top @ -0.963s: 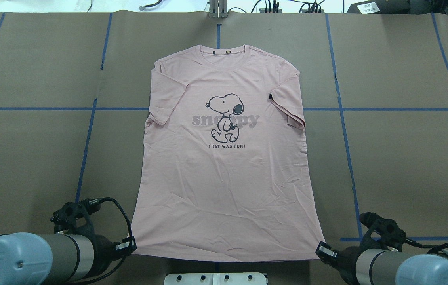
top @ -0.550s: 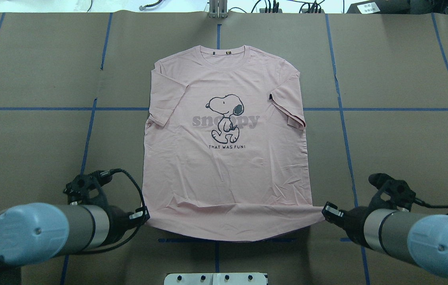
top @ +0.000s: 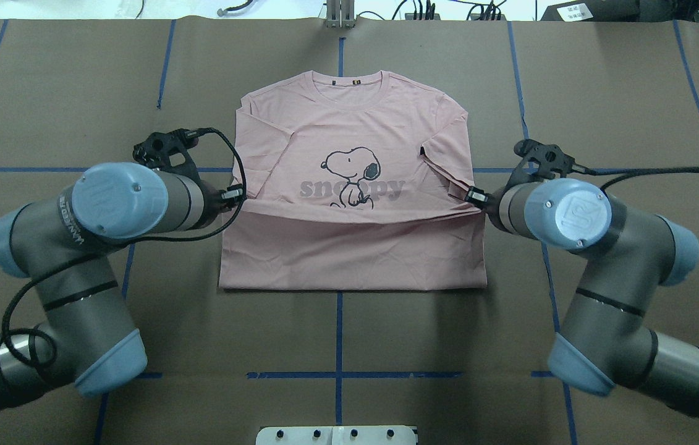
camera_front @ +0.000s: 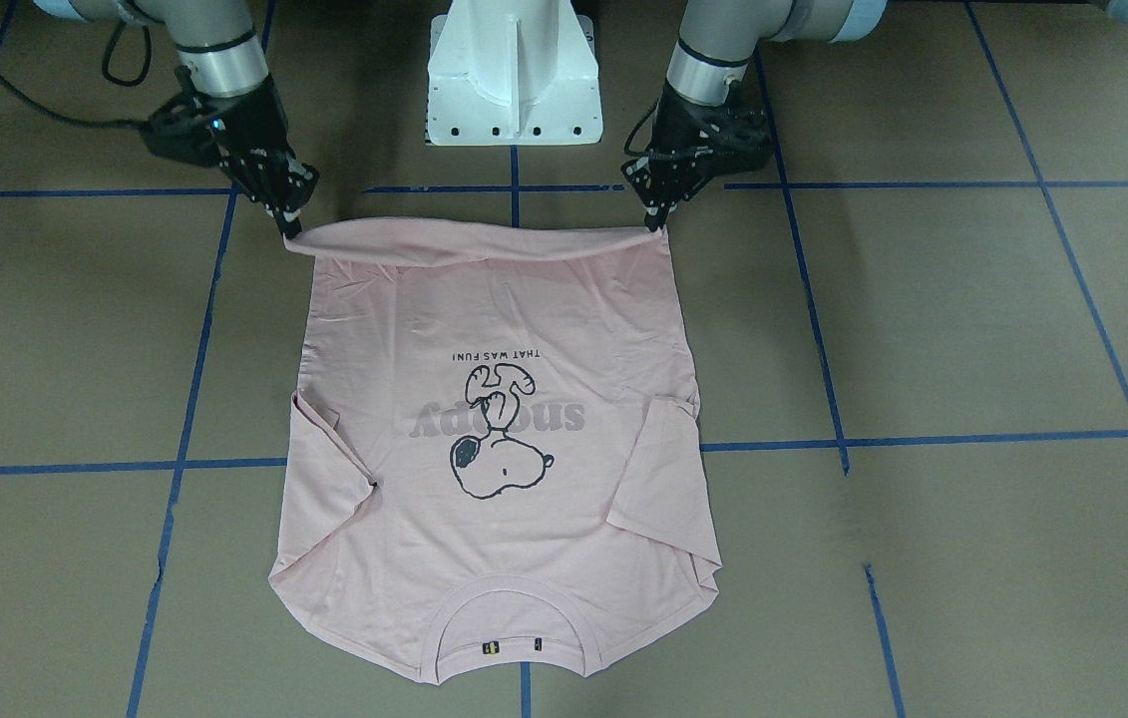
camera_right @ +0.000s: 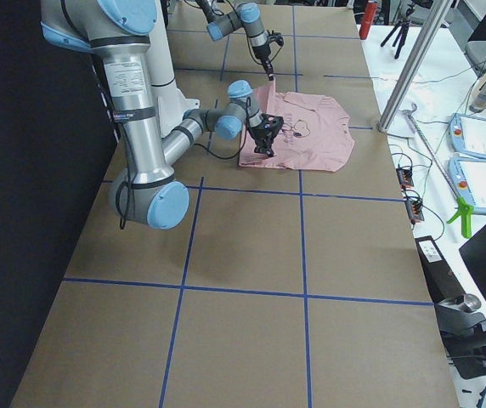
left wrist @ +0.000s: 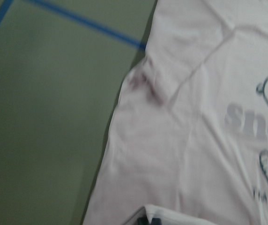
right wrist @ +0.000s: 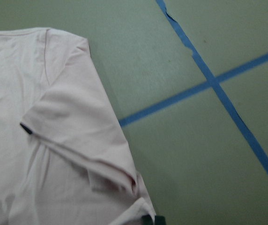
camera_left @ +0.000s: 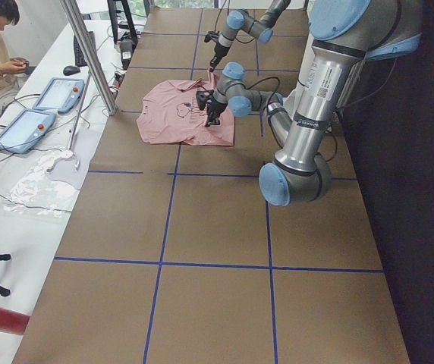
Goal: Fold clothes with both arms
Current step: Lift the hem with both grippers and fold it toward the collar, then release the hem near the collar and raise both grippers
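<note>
The pale pink Snoopy T-shirt (top: 355,123) lies print up, collar at the far side. My left gripper (top: 235,194) is shut on the hem's left corner. My right gripper (top: 474,196) is shut on the hem's right corner. The raised hem spans between them over the shirt, just below the grey lettering, and the lower half (top: 352,253) is doubled over. The front-facing view shows the right gripper (camera_front: 289,227) and left gripper (camera_front: 658,217) pinching the hem corners. The wrist views show a hem corner at my left fingertips (left wrist: 148,220) and my right fingertips (right wrist: 152,219). The black sleeve tag (right wrist: 25,128) shows.
Brown table cover with blue tape lines (top: 338,334) all around the shirt. The white pedestal base (camera_front: 514,70) stands at the robot's side. A metal post (top: 340,15) stands at the far edge. An operator and tablets (camera_left: 27,121) are beside the table.
Both grippers, shut on the hem corners, have carried the hem from the near edge forward and up over the shirt. The lower half is now folded and covers the small text.
</note>
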### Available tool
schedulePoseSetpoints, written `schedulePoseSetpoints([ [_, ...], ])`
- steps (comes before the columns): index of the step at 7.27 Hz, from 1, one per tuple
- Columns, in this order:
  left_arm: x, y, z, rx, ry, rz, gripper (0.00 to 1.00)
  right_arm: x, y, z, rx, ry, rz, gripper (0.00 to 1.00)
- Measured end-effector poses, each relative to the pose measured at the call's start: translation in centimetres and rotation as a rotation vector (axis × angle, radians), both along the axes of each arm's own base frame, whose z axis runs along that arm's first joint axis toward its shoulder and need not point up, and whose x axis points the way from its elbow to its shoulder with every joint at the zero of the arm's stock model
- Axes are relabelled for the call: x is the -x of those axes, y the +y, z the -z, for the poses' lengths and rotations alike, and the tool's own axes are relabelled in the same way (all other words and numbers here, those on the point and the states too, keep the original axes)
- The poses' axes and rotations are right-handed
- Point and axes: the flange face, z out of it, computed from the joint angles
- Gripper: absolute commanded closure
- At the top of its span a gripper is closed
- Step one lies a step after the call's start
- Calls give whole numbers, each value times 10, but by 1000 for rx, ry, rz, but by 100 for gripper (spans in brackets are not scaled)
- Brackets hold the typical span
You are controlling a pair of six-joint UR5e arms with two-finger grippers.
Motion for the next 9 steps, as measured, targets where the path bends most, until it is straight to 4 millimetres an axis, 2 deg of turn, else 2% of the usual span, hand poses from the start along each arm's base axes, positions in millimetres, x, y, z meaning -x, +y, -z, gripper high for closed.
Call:
schedulePoseSetpoints([
  [1,2,-41,-11,-38,-1,38,100,-5,-47,-1,-8,36,3,100],
  [2,-1,-72,-11,-66,-3,74,100,-7,-84,-1,-4,61,-4,100],
  [4,-8,-108,-6,-92,-22,129,100,6,-140,4,14,101,-22,100],
  [5,-15,-126,-3,-101,-43,162,100,15,-158,6,24,120,-23,100],
  [7,-36,-156,-17,-119,-87,206,100,32,-182,2,42,156,-19,100],
  [9,-45,-166,-33,-153,-110,193,100,39,-195,-8,43,165,-25,100],
])
